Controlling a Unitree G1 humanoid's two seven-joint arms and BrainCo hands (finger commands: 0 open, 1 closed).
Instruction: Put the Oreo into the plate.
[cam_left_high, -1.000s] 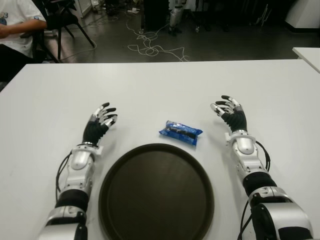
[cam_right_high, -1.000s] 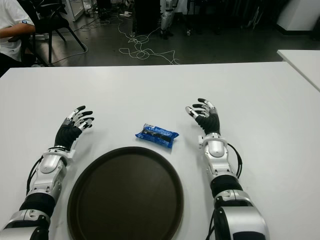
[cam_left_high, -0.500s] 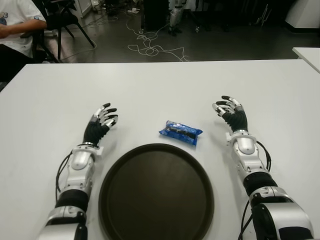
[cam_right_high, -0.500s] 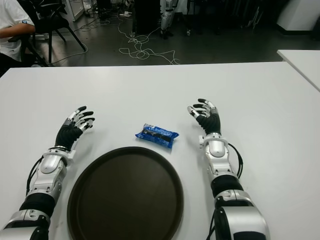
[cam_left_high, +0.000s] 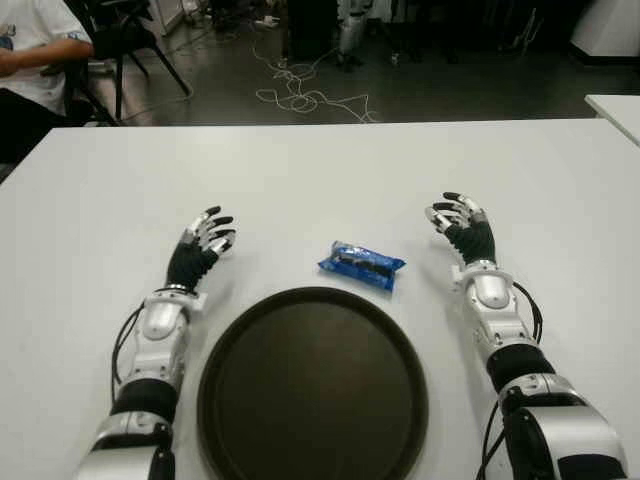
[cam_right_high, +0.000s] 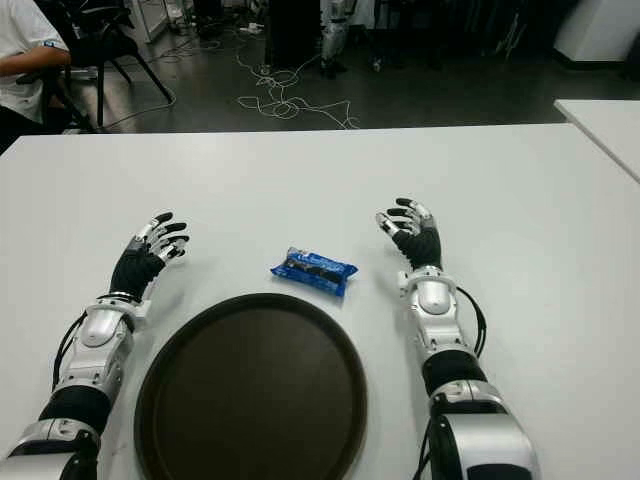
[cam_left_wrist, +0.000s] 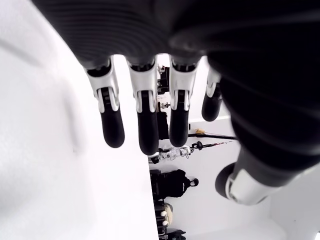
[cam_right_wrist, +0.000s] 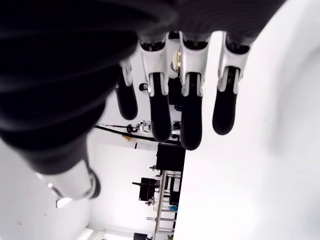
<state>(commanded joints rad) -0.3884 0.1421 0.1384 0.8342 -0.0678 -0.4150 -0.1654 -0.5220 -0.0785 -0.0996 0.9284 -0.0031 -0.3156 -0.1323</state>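
Observation:
A blue Oreo packet (cam_left_high: 362, 264) lies flat on the white table (cam_left_high: 320, 170), just beyond the far rim of a round dark brown plate (cam_left_high: 312, 385) that holds nothing. My right hand (cam_left_high: 460, 222) is to the right of the packet, a short gap away, fingers spread and holding nothing. My left hand (cam_left_high: 203, 238) is farther off on the packet's left, beside the plate's far left rim, also open. Both wrist views show relaxed fingers (cam_right_wrist: 190, 115) with nothing between them.
A person in a white shirt (cam_left_high: 35, 55) sits beyond the table's far left corner next to a dark chair. Cables (cam_left_high: 305, 95) lie on the floor behind the table. A second white table's corner (cam_left_high: 615, 105) shows at the right.

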